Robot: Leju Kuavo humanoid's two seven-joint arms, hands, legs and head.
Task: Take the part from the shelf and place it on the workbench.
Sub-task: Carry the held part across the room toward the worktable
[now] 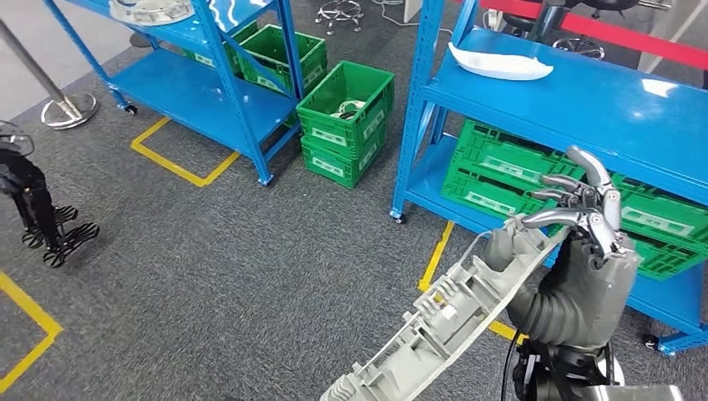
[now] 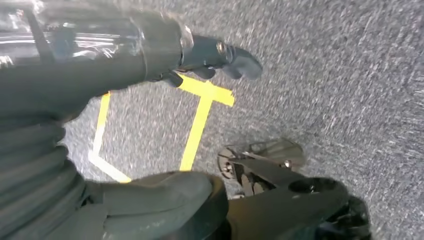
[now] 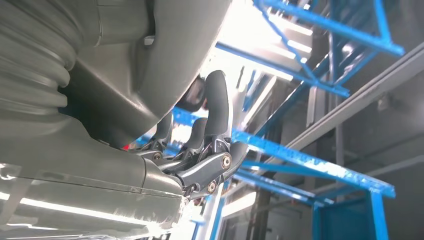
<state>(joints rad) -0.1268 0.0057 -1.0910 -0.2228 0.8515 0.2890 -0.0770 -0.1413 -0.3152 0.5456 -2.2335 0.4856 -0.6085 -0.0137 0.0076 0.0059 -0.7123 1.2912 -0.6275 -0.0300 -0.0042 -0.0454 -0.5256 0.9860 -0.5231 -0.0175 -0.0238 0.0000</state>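
The long grey ribbed part slants up from the head view's lower edge, its upper end gripped by the right hand, fingers curled over it, before the blue shelf. The left hand, over grey carpet, holds nothing.

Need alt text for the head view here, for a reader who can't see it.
The robot's right hand grips one end of a long grey ribbed part above grey carpet. Behind stand blue shelves holding green crates and a white part.
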